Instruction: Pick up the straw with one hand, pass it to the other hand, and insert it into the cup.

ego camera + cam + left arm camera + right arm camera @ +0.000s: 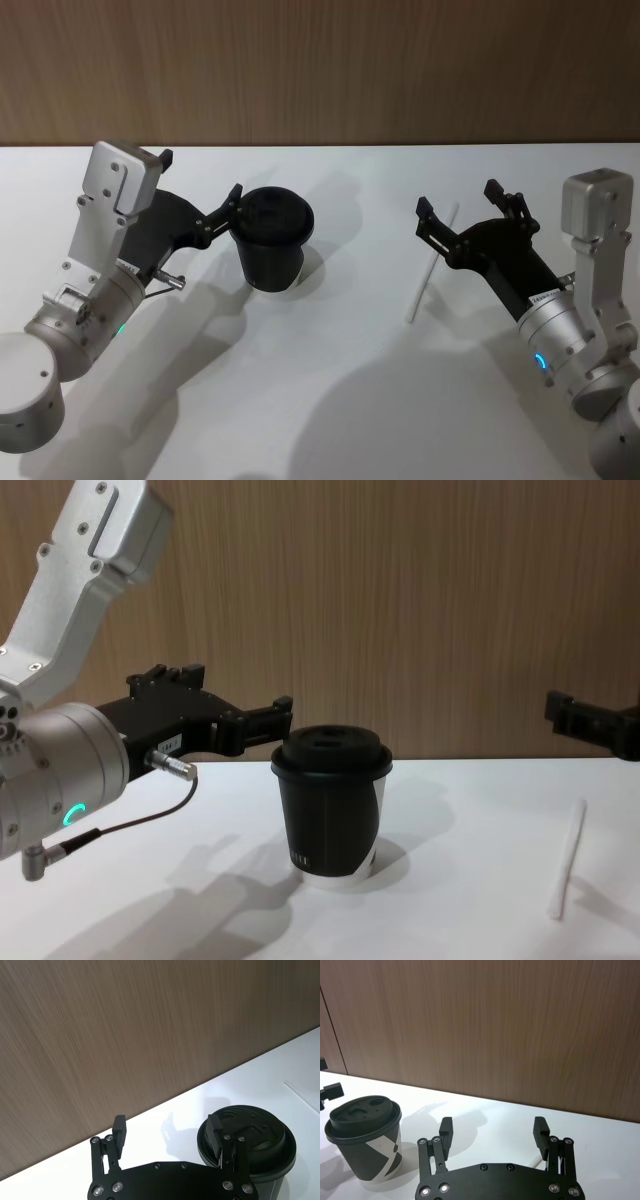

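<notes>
White straw (432, 262) lies flat, far end angled right — right hand (463, 203), left hand (201, 174) both spread.

cup (272, 250): black, white patch | straw (431, 264): white | wall (320, 70): brown woodgrain

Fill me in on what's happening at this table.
Nothing is held yet. The straw lies flat on the white table, and the right gripper hovers open above its far end. The cup stands upright with its lid on, and the left gripper hangs open close beside the lid.
</notes>
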Robot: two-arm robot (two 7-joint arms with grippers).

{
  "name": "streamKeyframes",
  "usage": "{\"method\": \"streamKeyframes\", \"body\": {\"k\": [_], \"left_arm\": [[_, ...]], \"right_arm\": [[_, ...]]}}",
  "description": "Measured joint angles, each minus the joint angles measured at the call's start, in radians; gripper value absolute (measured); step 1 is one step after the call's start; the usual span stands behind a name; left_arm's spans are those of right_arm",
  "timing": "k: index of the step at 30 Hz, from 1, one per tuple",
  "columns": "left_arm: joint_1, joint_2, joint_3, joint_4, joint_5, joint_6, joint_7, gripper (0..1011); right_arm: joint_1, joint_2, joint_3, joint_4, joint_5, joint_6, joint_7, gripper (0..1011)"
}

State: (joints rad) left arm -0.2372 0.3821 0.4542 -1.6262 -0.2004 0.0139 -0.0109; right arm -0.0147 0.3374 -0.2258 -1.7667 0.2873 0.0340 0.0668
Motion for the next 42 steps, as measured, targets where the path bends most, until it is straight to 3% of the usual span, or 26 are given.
{"method": "streamKeyframes", "body": {"k": [17,27,42], "left_arm": [[0.000,0.000,0.000,0.000,0.000,0.000,0.000,1002],[0.000,0.000,0.000,0.000,0.000,0.000,0.000,1002],[0.000,0.000,0.000,0.000,0.000,0.000,0.000,1003]], "right_arm": [[0.001,-0.001,-0.001,-0.002,-0.005,0.007,-0.001,1001],[0.006,-0.006,-0.012,-0.026,-0.033,0.069,-0.023,1001],[0.004,-0.028,-0.028,-0.045,-0.061,0.205,-0.057,1001]]}}
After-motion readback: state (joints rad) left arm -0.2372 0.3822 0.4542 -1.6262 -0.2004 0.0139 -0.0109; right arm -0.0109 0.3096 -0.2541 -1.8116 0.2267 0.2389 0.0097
